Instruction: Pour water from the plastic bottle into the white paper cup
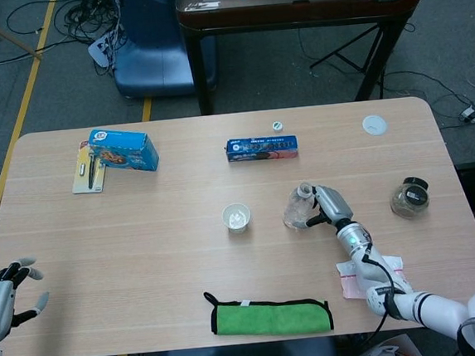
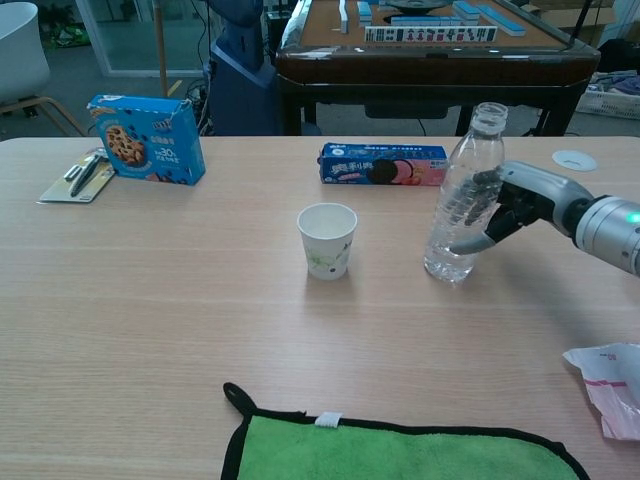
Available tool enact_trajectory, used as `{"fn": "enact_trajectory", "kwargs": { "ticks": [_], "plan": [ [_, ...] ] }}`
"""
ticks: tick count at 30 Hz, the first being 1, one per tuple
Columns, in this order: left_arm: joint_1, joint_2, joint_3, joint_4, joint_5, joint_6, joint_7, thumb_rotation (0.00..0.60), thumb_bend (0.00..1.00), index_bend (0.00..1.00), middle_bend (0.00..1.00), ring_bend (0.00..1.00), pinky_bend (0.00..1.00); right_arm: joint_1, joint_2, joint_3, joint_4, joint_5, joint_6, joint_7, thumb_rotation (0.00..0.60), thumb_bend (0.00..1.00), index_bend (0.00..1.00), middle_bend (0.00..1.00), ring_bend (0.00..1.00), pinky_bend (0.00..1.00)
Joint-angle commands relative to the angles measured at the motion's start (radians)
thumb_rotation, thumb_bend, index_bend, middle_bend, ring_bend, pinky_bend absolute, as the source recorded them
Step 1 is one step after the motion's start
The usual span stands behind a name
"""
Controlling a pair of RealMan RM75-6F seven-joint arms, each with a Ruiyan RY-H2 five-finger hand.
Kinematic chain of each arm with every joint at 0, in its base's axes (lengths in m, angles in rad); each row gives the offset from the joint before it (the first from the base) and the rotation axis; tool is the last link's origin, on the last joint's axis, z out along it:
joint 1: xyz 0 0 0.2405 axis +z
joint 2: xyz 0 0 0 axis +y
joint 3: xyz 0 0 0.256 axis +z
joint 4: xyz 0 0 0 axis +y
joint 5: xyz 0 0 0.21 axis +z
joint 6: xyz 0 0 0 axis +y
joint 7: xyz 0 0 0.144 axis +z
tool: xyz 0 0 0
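The clear plastic bottle [image 2: 462, 195] has no cap and leans slightly to the right, its base on the table to the right of the white paper cup [image 2: 327, 240]. My right hand [image 2: 515, 200] grips the bottle's side from the right, fingers wrapped around its middle. In the head view the bottle [image 1: 297, 208] and the right hand [image 1: 330, 206] sit right of the cup [image 1: 236, 217]. My left hand [image 1: 2, 294] hangs open off the table's near left corner, holding nothing.
A blue cookie box [image 2: 145, 138] and a pen card [image 1: 87, 168] lie far left. A biscuit pack [image 2: 383, 165] is behind the cup, a small cap [image 1: 276, 126] beyond it. A glass jar [image 1: 410, 197], white lid [image 1: 374, 124], green cloth [image 2: 400, 450] and plastic wrapper [image 2: 605, 385] surround the area.
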Motion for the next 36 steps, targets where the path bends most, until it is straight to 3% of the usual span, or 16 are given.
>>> {"fn": "enact_trajectory", "kwargs": {
  "ticks": [1,8,16,24,36],
  "plan": [
    [0.000,-0.001,0.000,0.000,0.000,0.000,0.002,0.600,0.25,0.46,0.28,0.34,0.59,-0.001,0.009,-0.001,-0.010,-0.001,-0.007,-0.004,0.600,0.00,0.34,0.28,0.24,0.42],
    [-0.002,-0.003,0.002,0.000,0.001,-0.003,0.008,0.600,0.25,0.46,0.28,0.34,0.59,-0.011,0.037,-0.001,-0.038,0.005,-0.008,-0.031,0.600,0.00,0.19,0.16,0.14,0.34],
    [-0.003,-0.010,0.003,0.008,0.004,-0.002,0.032,0.600,0.25,0.46,0.28,0.34,0.59,-0.043,0.105,-0.010,-0.102,-0.006,0.039,-0.084,0.600,0.00,0.18,0.14,0.13,0.32],
    [-0.006,-0.029,0.008,0.024,0.018,0.003,0.054,0.600,0.25,0.44,0.28,0.34,0.59,-0.114,0.209,-0.064,-0.196,-0.062,0.146,-0.181,0.600,0.00,0.18,0.16,0.13,0.32],
    [-0.011,-0.066,0.013,0.064,0.046,0.018,0.086,0.600,0.25,0.44,0.29,0.34,0.59,-0.280,0.350,-0.169,-0.281,-0.203,0.411,-0.275,0.600,0.00,0.18,0.25,0.13,0.32]
  ]
}}
